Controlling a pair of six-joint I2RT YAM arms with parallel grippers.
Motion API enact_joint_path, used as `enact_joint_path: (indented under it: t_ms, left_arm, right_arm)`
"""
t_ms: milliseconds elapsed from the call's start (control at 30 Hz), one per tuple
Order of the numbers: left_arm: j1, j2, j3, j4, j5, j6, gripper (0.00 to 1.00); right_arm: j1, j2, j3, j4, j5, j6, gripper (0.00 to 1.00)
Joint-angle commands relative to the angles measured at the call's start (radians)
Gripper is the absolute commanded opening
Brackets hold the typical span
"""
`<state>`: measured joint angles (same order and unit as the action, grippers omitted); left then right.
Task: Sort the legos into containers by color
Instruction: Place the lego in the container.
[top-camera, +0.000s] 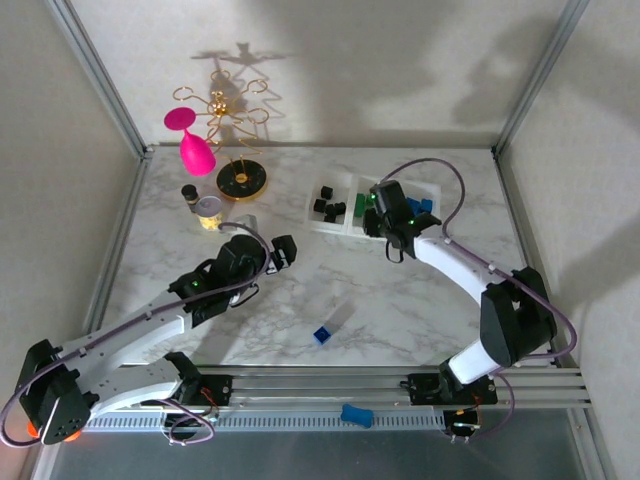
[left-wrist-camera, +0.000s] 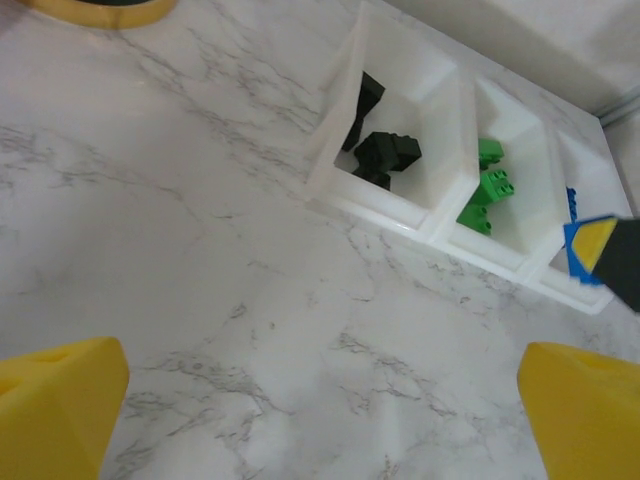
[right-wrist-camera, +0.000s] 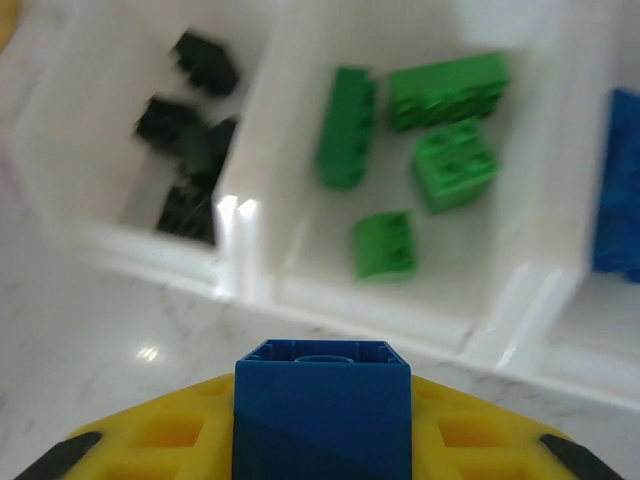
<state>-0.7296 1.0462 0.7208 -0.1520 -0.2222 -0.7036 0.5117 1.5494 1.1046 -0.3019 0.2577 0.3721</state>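
Marble table (right-wrist-camera: 90, 330); right fingers (right-wrist-camera: 150, 440) clamp blue lego (right-wrist-camera: 322, 410)

Left hand (left-wrist-camera: 322, 405) open, right hand (right-wrist-camera: 322, 415) closed.

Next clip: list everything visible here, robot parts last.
tray: one, white, far side of table
black legos: several, black, left compartment
green legos: four, green, middle compartment
blue legos: count unclear, blue, right compartment
loose lego: one, blue, table, near centre
held lego: one, blue, between right fingers
goblet: one, pink, far left
wire stand: one, gold, far left
jar: one, yellow-labelled, beside stand
left fingers: two, yellow, apart
right fingers: two, yellow, closed on held lego
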Motion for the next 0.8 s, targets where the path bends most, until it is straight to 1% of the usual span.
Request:
enact_joint_path:
  t_ms: [0, 67, 233, 467, 667, 767]
  left_arm:
    - [-0.001, 0.021, 0.037, 0.064, 0.03, 0.02, 1.0]
    - [-0.001, 0.037, 0.044, 0.079, 0.039, 0.024, 1.0]
    - [-0.001, 0.066, 0.067, 0.084, 0.047, 0.042, 1.0]
    - [-0.001, 0.099, 0.072, 0.106, 0.056, 0.043, 1.0]
    - [-0.001, 0.117, 0.083, 0.109, 0.067, 0.045, 1.0]
    - [-0.001, 0.113, 0.084, 0.104, 0.06, 0.048, 1.0]
  right_arm:
    - [-0.034, 0.076, 0.067, 0.007, 0.094, -0.001, 0.29]
    - [-0.065, 0.113, 0.089, 0.017, 0.123, -0.014, 0.29]
    - [-0.146, 0.13, 0.11, 0.05, 0.073, -0.013, 0.29]
    - [-0.225, 0.161, 0.108, 0.051, 0.067, -0.01, 0.29]
    - [-0.257, 0.217, 0.144, 0.064, 0.072, -0.023, 0.31]
    - [-0.268, 0.269, 0.186, 0.045, 0.079, -0.025, 0.32]
